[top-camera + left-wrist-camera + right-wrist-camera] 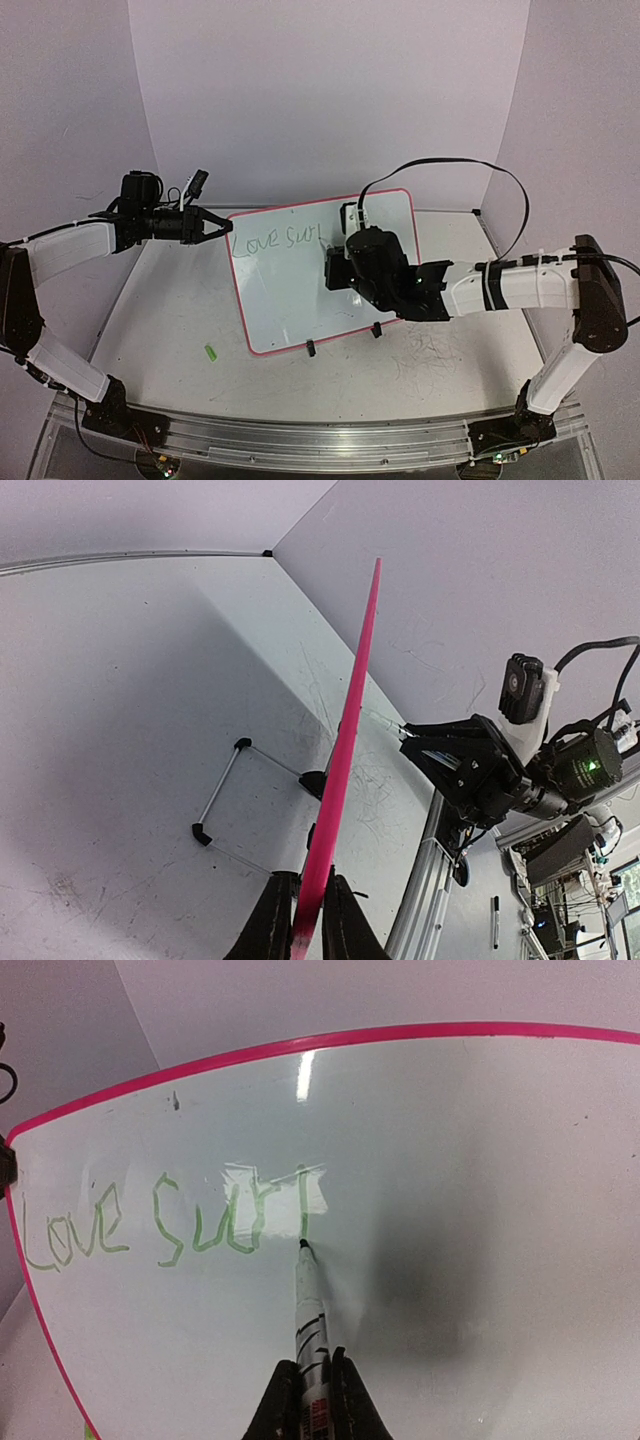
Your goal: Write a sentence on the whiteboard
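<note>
On the pale table (170, 320), the whiteboard (290, 300) is standing on two black clip feet (311, 348) near the middle. Its long axis is running left to right, skewed so the right end is lying farther from the arms, and its writing face is leaning back, facing up and toward them. It is showing a white surface, rounded corners and a thin pink-red rim. The left gripper (308, 880) is pinching the board's left edge between its fingers. The right gripper (312, 1370) is clamping a marker (308, 1310), whose tip is touching the board. The sentence (170, 1222) is reading "Love Sur" in thin green letters, with one more upright stroke following. The marker's print is too small to read. A small green piece (211, 352) is lying near the board's left foot.
</note>
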